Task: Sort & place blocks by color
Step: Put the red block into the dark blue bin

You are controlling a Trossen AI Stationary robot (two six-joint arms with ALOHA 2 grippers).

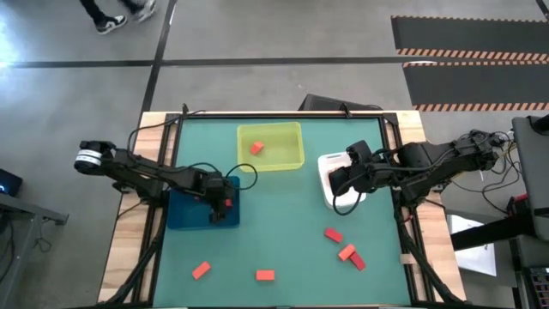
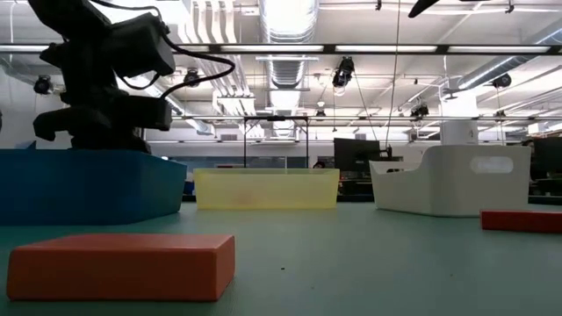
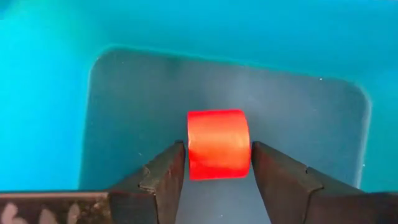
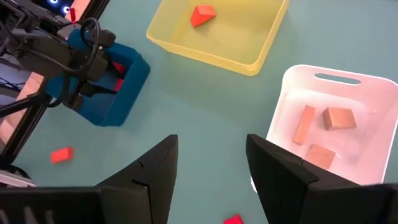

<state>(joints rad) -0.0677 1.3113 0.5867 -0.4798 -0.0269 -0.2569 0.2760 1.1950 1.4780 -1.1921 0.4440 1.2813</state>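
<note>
Red block between left tool's parted fingers, over blue tray.

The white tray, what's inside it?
Three pale tan-pink blocks lie in the white tray, seen from the right wrist view. The right gripper hides the tray's nearest corner.

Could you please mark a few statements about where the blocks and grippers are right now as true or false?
1. The left gripper is over the blue plastic tray, with a red wooden block between its fingers. True.
2. The yellow-green plastic tray is empty. False: it holds one orange wooden block.
3. The white plastic tray holds three pale tan-pink wooden blocks. True.
4. The right gripper grips a block. False: its fingers are open with nothing between them.
</note>
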